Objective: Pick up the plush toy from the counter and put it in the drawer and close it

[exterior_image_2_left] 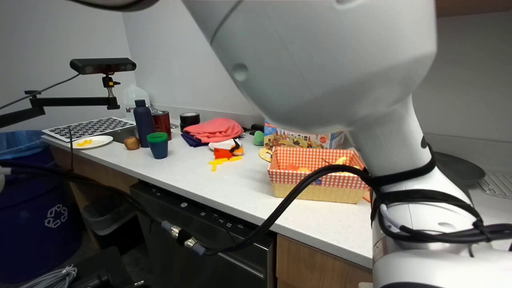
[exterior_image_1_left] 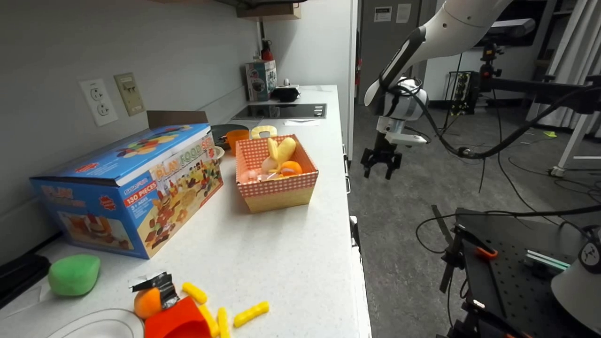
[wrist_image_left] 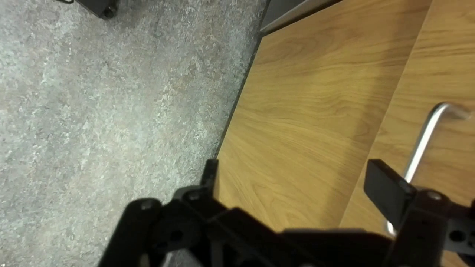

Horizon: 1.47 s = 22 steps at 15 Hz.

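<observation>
- The gripper (exterior_image_1_left: 378, 175) hung pointing down, right of centre in an exterior view, with grey floor (exterior_image_1_left: 399, 230) behind it and the white counter (exterior_image_1_left: 291, 258) to its left in the frame.
- Its fingers (wrist_image_left: 386, 189) were spread wide in the wrist view, one near lower centre, the other at lower right. The latter overlapped a metal handle (wrist_image_left: 423, 144) in the frame; contact could not be determined.
- The handle was fixed to the wooden front of the drawer (wrist_image_left: 441, 66), at the right of the wrist view. Whether the drawer was fully in could not be told.
- The position of the plush toy could not be established. Pale yellow pieces (exterior_image_1_left: 285, 150) lay in the checked basket (exterior_image_1_left: 277, 202), beside an orange item (exterior_image_1_left: 291, 168), and could not be identified with certainty.
- The basket stood upright on the counter in both exterior views.
- A blue toy-food box (exterior_image_1_left: 173, 188) stood at the left of an exterior view.
- At lower left of the same view were a green ball (exterior_image_1_left: 74, 275), a red container (exterior_image_1_left: 181, 319), yellow sticks (exterior_image_1_left: 251, 313) and a white plate (exterior_image_1_left: 103, 328).
- A dark bottle (exterior_image_2_left: 143, 124), a cup (exterior_image_2_left: 158, 149) and a pink cloth (exterior_image_2_left: 216, 130) occupied the left half of an exterior view.
- The robot arm (exterior_image_2_left: 320, 60) crossed its upper centre and right.
</observation>
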Each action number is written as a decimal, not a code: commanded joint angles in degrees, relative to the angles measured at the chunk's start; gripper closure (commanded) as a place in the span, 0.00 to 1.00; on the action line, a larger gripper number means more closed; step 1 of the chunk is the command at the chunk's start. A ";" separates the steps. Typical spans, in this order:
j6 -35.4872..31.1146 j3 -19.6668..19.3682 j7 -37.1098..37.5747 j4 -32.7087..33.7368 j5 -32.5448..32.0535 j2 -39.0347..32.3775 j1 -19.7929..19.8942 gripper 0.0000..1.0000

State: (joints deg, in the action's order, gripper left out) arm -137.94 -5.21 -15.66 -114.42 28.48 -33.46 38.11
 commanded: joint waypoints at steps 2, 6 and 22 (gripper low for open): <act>9.30 -0.26 -3.16 -3.47 0.64 5.98 0.71 0.00; 11.79 0.80 -2.23 3.44 2.97 -1.95 -1.86 0.00; 8.22 3.02 -2.50 4.49 9.71 -3.50 -2.32 0.00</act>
State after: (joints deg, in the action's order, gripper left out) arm -127.32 -3.76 -17.06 -110.41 32.09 -36.57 35.07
